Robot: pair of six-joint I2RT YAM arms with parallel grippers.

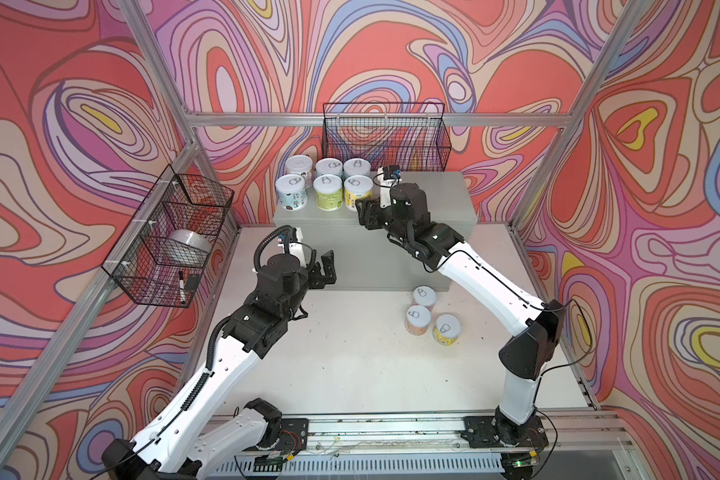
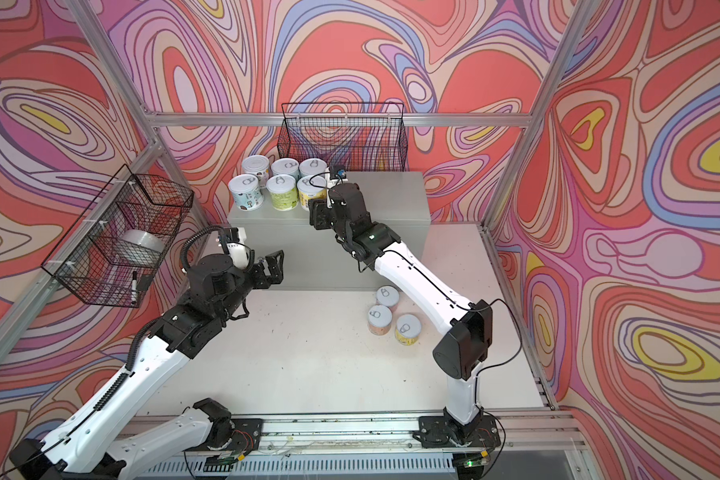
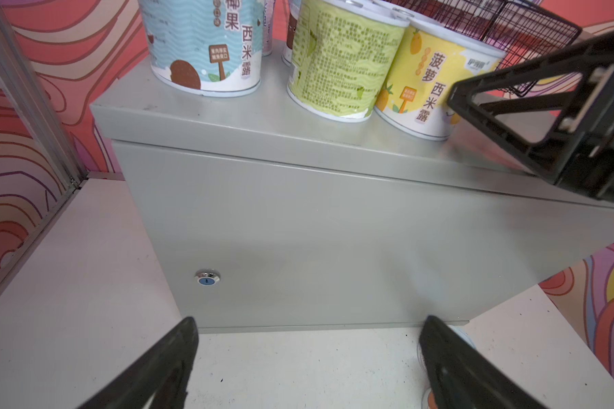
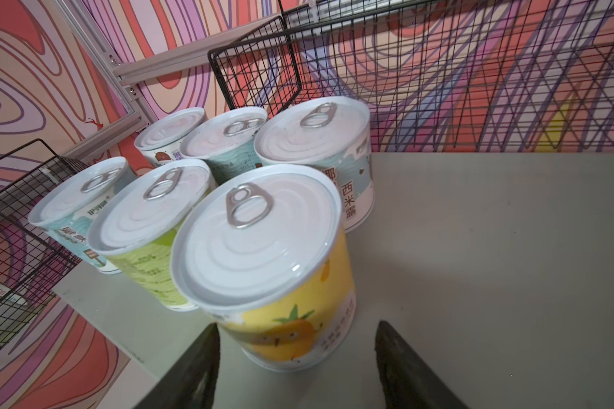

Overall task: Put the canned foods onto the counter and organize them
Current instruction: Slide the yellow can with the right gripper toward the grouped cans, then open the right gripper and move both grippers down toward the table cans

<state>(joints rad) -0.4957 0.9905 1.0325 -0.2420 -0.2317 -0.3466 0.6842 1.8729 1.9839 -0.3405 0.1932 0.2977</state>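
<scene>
Yellow pineapple can (image 4: 280, 301) sits at 12 o'clock on the surface (image 4: 493, 248); right jaws released beside it, left jaws spread empty. Advisable: withdraw straight back, nudging nothing.

The left arm reached forward with elbow bent; the left gripper (image 1: 325, 271) hung with jaws spread fully wide. The right arm stretched farther and inward toward the middle; the right gripper (image 1: 365, 214) sat higher, jaws moderately parted.
</scene>
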